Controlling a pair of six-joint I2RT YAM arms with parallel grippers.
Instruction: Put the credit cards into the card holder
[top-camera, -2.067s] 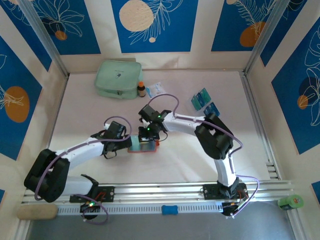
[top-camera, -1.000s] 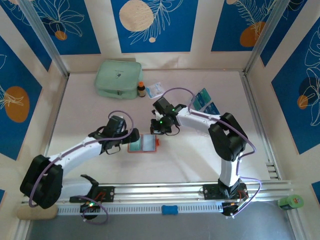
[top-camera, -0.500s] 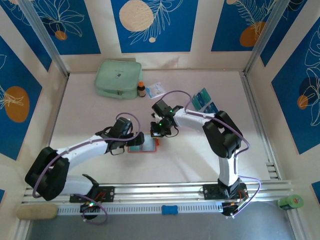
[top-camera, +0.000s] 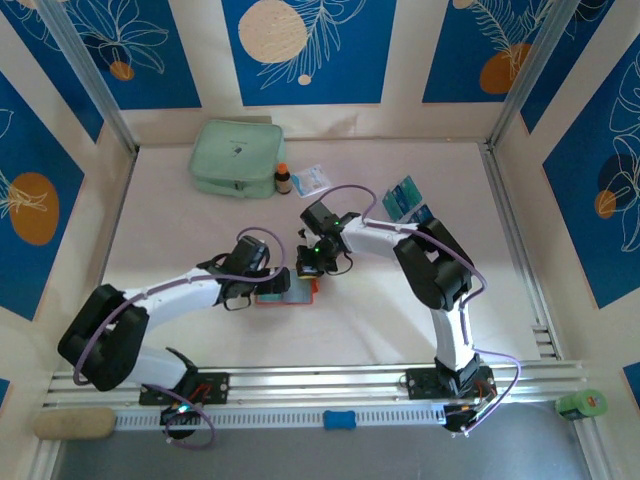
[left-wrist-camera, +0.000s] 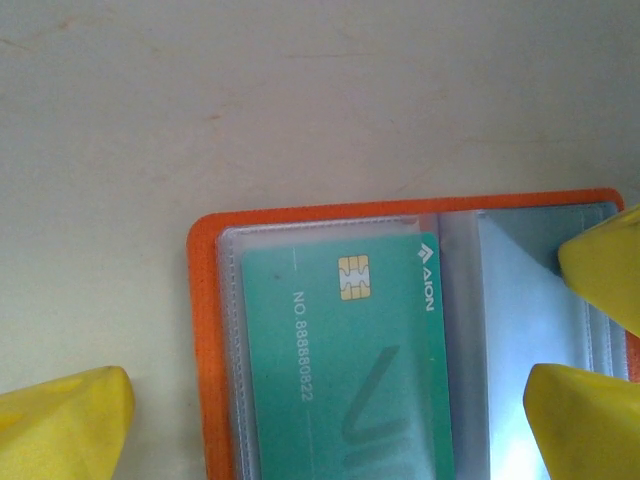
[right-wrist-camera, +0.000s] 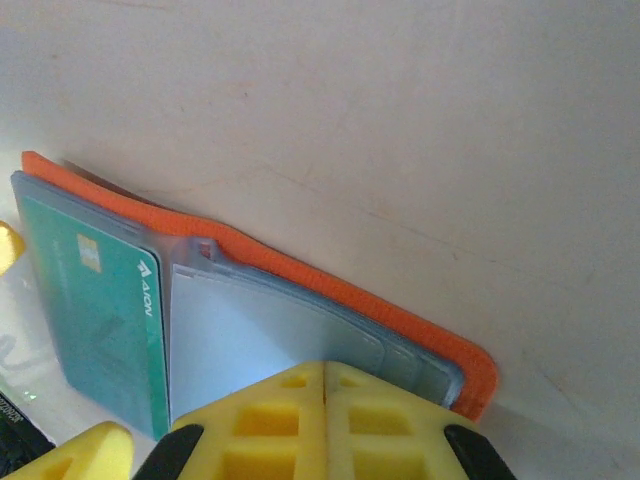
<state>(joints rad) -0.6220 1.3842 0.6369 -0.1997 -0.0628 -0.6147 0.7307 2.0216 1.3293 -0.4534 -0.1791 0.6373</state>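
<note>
Orange card holder (top-camera: 288, 292) lies open, teal credit card (left-wrist-camera: 350, 370) pocketed; left pincer (top-camera: 268, 285) spans it wide, shut right pincer (right-wrist-camera: 325, 390) bears on the empty pockets (right-wrist-camera: 270, 330), seemingly to steady it.

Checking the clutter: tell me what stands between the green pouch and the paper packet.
A small brown bottle, right beside the pouch, seen in the top view.

A bottle (top-camera: 283, 179) stands between mint pouch (top-camera: 236, 157) and packet (top-camera: 311, 180).
</note>
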